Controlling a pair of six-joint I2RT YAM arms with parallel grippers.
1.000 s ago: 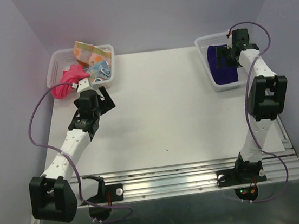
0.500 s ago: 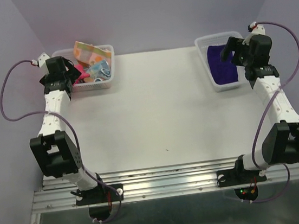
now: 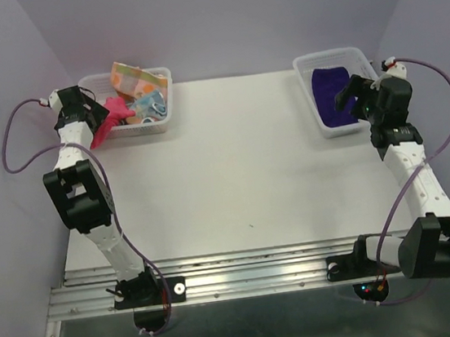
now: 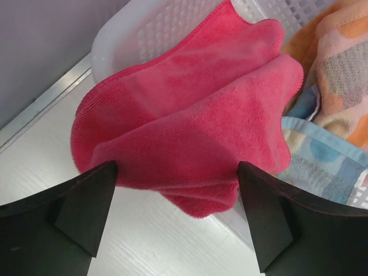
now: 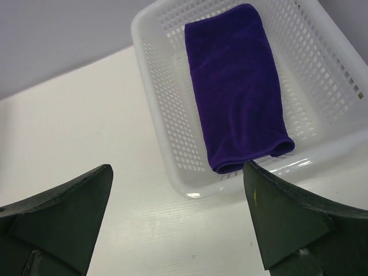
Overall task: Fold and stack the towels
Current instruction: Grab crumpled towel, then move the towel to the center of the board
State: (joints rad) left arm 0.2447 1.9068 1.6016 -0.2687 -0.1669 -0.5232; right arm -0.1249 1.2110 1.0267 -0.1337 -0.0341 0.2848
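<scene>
Pink towel (image 4: 190, 132) over rim of white basket (image 4: 172, 29), before wide-spread left claw (image 4: 176, 169).

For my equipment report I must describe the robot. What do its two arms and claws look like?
The left arm and right arm have white segments joined by bulky black joints. A thin purple cable loops beside each arm. The left claw and right claw each have two plain black, wedge-shaped fingers.

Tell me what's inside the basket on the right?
One purple towel, folded, lies flat on the floor of the basket. The mesh around it is bare; whatever is under the towel is covered.
</scene>
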